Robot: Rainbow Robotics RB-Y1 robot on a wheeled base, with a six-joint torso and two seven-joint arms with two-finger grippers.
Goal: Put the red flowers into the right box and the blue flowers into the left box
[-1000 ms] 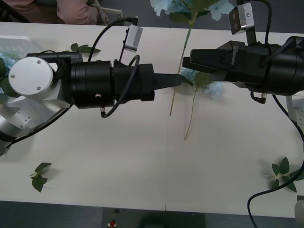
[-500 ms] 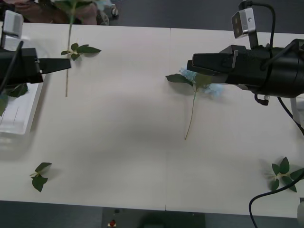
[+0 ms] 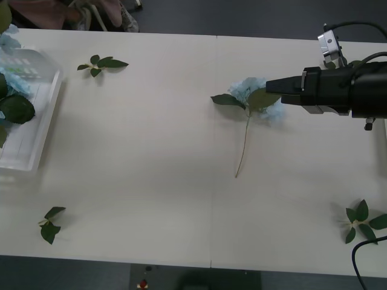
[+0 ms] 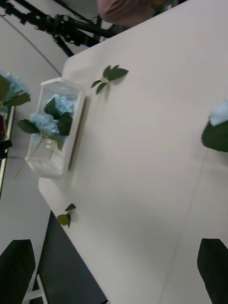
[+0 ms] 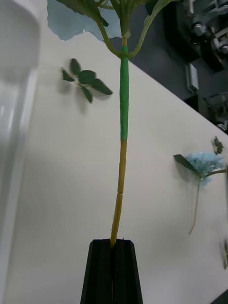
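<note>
Sitting at the far left edge of the worktop (image 3: 151, 181): the left box (image 3: 36, 130), white and see-through, cut off by the frame, with blue flowers (image 4: 47, 121) and dark leaves lying inside, one stem poking out over the wall. Holding another blue flower (image 5: 83, 21) by the yellowish end of its stem: the left gripper (image 5: 112, 243), black jaws clenched together on it, long axis running straight away from the jaws, head at the far end and cropped, box rim (image 5: 19, 71) just beside it. Lying loose near the box: a leaf sprig (image 3: 100, 62) toward the far edge and another (image 3: 49, 222) toward the near edge. Lying flat right of centre: a single blue flower (image 3: 254, 99), head toward the far side and the right arm, thin stem trailing toward the near edge with a slight lean left. Hovering just beside that head, tips pointing left, partly covering it: the right gripper (image 3: 275, 84), jaws spread apart and grasping nothing, finger (image 4: 213, 266) showing as a dark corner shape. Resting at the near right corner: a third sprig (image 3: 361, 220).
</note>
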